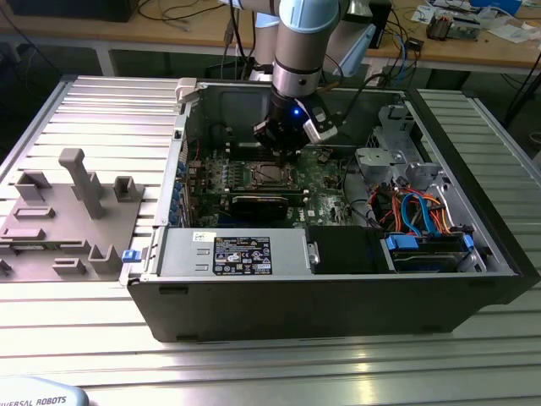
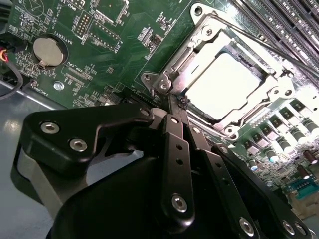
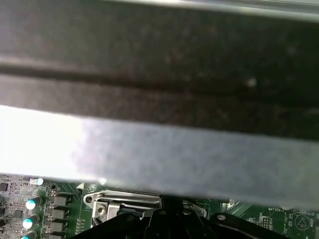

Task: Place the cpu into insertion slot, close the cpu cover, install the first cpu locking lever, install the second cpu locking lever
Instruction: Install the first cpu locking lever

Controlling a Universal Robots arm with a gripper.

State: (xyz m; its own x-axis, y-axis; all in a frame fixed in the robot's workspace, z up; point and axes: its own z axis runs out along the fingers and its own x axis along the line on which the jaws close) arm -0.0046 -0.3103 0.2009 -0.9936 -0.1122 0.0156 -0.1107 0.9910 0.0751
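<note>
Fingers at the socket corner, chip seated under its frame

Case first: the open computer case (image 1: 338, 279) lies on the slatted worktop (image 1: 76, 338), and my arm reaches down into it over the green circuit board (image 2: 124, 45). On that board, in the second wrist view, the insertion slot (image 2: 199, 37) shows by its silvery rim, with the cpu cover (image 2: 259, 62) lying flat across it and the cpu (image 2: 227, 84) showing bright through the cover's window. I judge the chip seated and the cover down.

The gripper (image 2: 177, 103) has its fingers (image 2: 174, 124) drawn together to a narrow tip, resting at the socket's near corner by a thin wire lever (image 2: 227, 32); whether they pinch that wire I cannot tell.

Handling, as I judge it: the chip is light, stiff and fragile, best held by its edges. The cover is thin sheet metal, springy, easily bent. The lever is stiff spring wire, slippery, and best pushed near its free end.

Writing: small white print on the board, and a sticker on the power supply (image 1: 241, 254), neither of which I can read. A coin cell (image 2: 47, 51) sits well apart from the socket.
</note>
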